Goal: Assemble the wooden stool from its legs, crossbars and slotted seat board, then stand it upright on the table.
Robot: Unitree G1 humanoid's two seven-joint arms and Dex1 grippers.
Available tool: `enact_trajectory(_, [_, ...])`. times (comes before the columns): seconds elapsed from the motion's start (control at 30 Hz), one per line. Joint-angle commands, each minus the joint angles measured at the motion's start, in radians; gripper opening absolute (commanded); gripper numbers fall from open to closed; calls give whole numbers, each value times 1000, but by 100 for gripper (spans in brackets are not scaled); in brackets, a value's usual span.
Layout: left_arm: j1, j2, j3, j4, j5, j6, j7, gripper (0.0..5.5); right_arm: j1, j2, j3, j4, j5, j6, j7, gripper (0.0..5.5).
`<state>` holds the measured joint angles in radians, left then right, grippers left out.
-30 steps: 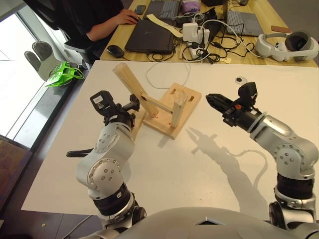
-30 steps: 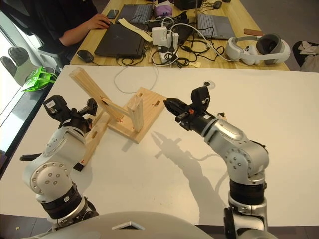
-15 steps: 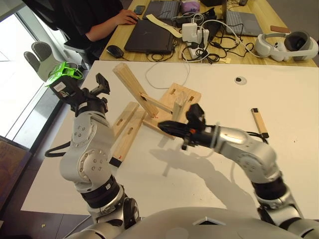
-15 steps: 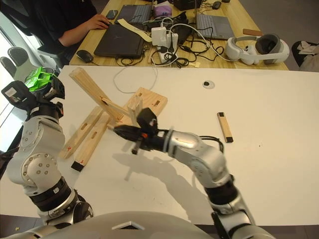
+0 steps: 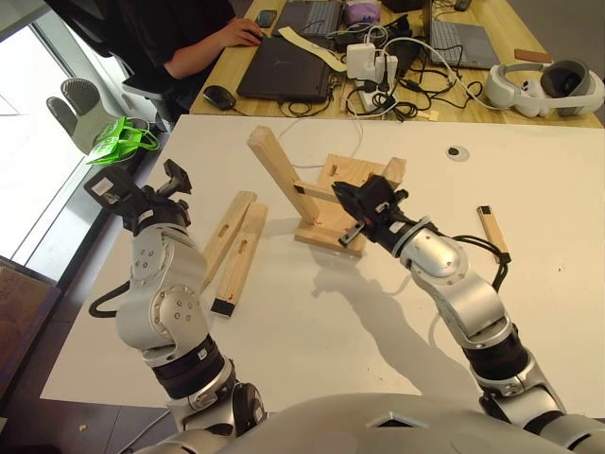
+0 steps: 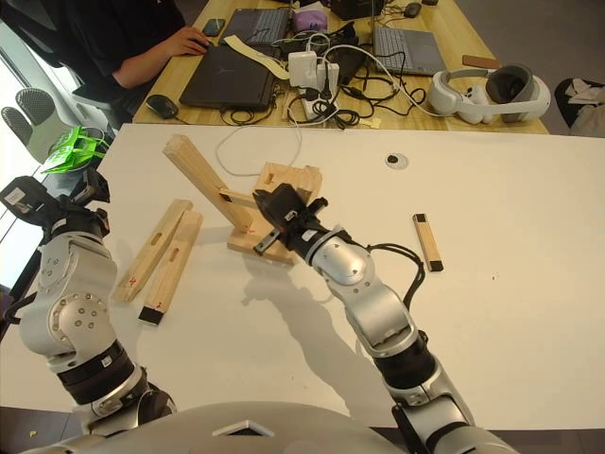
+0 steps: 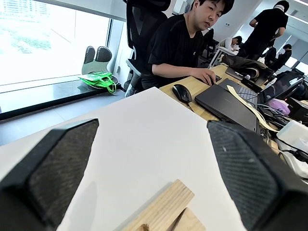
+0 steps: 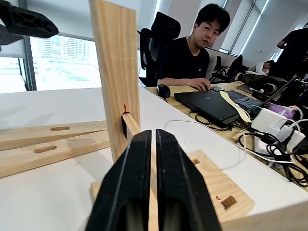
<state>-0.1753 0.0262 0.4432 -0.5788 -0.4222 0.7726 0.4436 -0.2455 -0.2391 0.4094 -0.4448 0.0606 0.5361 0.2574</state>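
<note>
The slotted seat board (image 5: 324, 224) lies flat at the table's middle. Two legs jut up from it, one tilted to the left, and a crossbar (image 5: 317, 192) is plugged into that leg. My right gripper (image 5: 345, 197) is shut and is raised well above the board, its fingertips (image 8: 146, 137) close to the crossbar (image 8: 129, 125) and the tilted leg (image 8: 113, 72). Two loose slotted legs (image 5: 234, 244) lie side by side left of the board. My left gripper (image 7: 154, 159) is open with nothing in it, raised near the table's left edge (image 5: 142, 194), apart from the legs. A short crossbar (image 5: 492, 232) lies alone at the right.
A white cable (image 5: 321, 132) loops on the table behind the board, and a small black disc (image 5: 458, 151) lies at the back right. Beyond the far edge stands a desk with laptops (image 5: 284, 71), chargers and a headset; a person sits there.
My right arm has swept left across the table to the seat board, and the board with its legs has turned and shifted. My left gripper has pulled back left, away from the two loose legs.
</note>
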Motion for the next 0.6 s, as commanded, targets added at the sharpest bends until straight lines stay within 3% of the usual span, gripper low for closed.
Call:
enact_trajectory(0.03, [25, -30, -12, -23, 12, 6, 5, 418, 9, -52, -66, -53, -7, 19, 33, 17])
enact_trajectory(0.13, [38, -46, -23, -31, 15, 12, 7, 418, 28, -82, -100, -50, -13, 5, 53, 17])
enact_trajectory(0.23, [34, -50, -61, -11, 20, 31, -5, 418, 0, 23, -181, -118, 147, -47, 78, 17])
enact_trajectory(0.3, [26, -6, -129, 32, 47, 81, -40, 418, -90, 108, -264, -138, 123, -155, -38, 17])
enact_trajectory(0.4, [35, 103, -294, 121, 101, 173, -153, 418, -173, 124, -365, -112, -4, -239, -192, 17])
enact_trajectory(0.6, [-30, 144, -328, 184, 150, 136, -236, 418, -63, 223, -610, -62, 34, 90, -401, 17])
